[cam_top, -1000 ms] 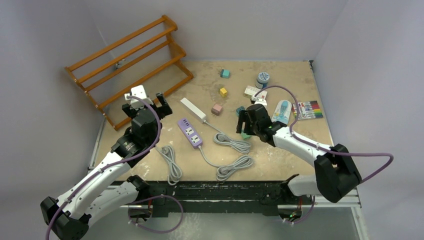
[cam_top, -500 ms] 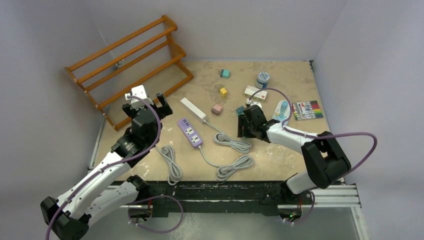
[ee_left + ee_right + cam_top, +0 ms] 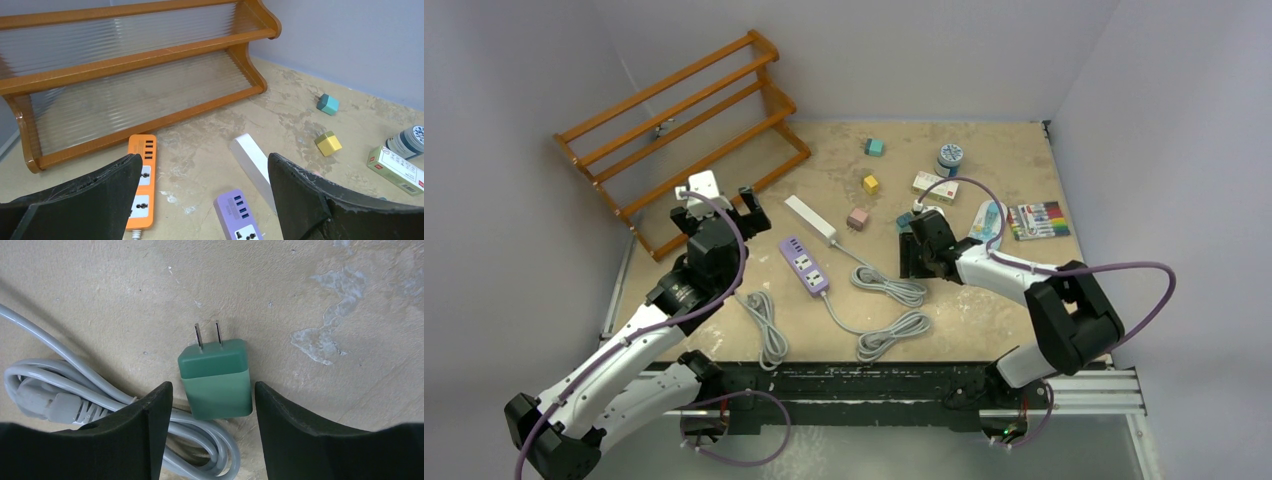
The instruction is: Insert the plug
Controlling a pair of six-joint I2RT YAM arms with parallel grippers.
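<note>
A green two-prong plug [image 3: 216,377] lies flat on the table, prongs pointing away, beside a coiled grey cable [image 3: 60,390]. My right gripper [image 3: 212,390] is open, with one finger on each side of the plug's body and a gap to each. In the top view the right gripper [image 3: 912,257] hides the plug. A purple power strip [image 3: 805,265] lies at the table's middle and also shows in the left wrist view [image 3: 239,220]. My left gripper [image 3: 716,208] is open and empty, held above the table left of the strip.
A white power strip [image 3: 811,220] and an orange one [image 3: 140,180] lie near the purple one. Grey cable coils [image 3: 889,285] lie in front. A wooden rack [image 3: 684,120] stands at the back left. Small blocks [image 3: 871,184], a jar [image 3: 950,158] and a marker pack [image 3: 1039,220] lie at the back right.
My right gripper has moved a little down over the green plug, and its arm's elbow has swung left. The left arm has not moved.
</note>
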